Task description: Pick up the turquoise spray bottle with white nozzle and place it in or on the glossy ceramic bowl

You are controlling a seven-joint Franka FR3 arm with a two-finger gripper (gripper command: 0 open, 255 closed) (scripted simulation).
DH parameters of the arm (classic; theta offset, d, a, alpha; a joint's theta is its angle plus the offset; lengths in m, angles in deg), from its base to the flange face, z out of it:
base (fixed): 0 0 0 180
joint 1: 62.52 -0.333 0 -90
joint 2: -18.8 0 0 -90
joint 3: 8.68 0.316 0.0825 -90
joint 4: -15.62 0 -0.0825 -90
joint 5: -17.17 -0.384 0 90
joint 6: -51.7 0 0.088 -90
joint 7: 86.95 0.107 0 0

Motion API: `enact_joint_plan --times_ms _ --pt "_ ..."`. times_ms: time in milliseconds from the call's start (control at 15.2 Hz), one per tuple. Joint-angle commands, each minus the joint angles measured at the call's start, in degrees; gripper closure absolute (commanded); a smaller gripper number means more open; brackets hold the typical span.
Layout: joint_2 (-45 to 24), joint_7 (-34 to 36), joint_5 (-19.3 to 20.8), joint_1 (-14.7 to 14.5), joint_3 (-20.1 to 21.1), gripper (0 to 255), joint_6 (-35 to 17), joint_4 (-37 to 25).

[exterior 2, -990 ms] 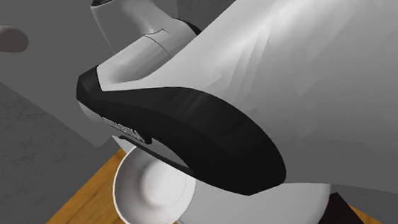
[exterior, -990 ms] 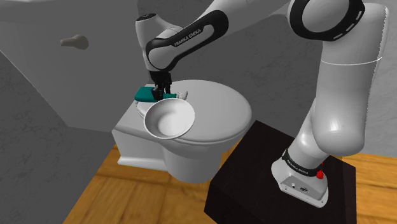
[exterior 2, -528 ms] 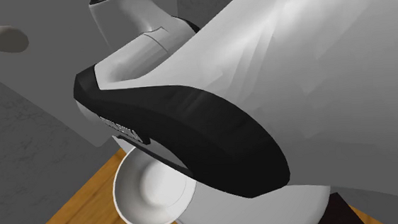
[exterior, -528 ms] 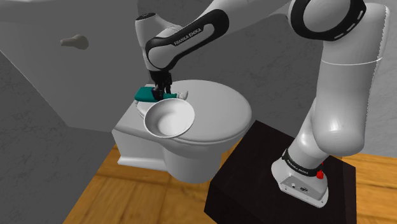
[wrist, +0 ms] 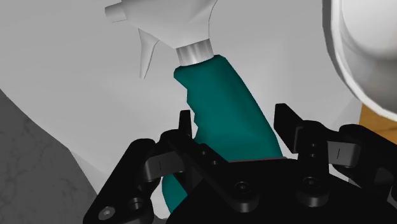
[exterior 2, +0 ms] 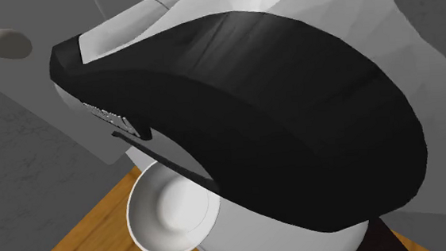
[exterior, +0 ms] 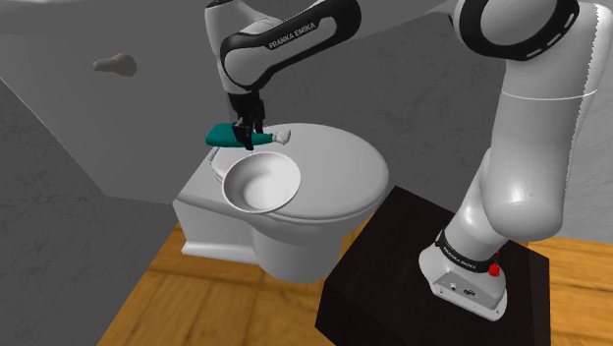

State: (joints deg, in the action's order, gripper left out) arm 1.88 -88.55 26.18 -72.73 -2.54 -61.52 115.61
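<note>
Now the gripper (exterior: 248,126) clasps the bottle (exterior: 228,135) by its body, sideways, just above the bowl's (exterior: 261,187) eleven o'clock rim; ease it toward five o'clock, centre it, then lower before letting go.

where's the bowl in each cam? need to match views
Shoulder view: white bowl on the toilet, just below the held teal bottle.
Second exterior view: bowl at lower left, under the black arm link.
Wrist view: bowl rim past the bottle, away from its trigger.
Shared landmark: wood floor.
</note>
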Motion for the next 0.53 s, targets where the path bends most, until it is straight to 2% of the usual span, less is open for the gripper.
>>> enact_joint_plan --times_ms 0,462 --pt "0.5 -0.1 -0.1 0.0 0.1 255 1.4 -0.9" --pt "1.8 -0.8 -0.5 -0.1 0.2 255 6.3 -4.5"
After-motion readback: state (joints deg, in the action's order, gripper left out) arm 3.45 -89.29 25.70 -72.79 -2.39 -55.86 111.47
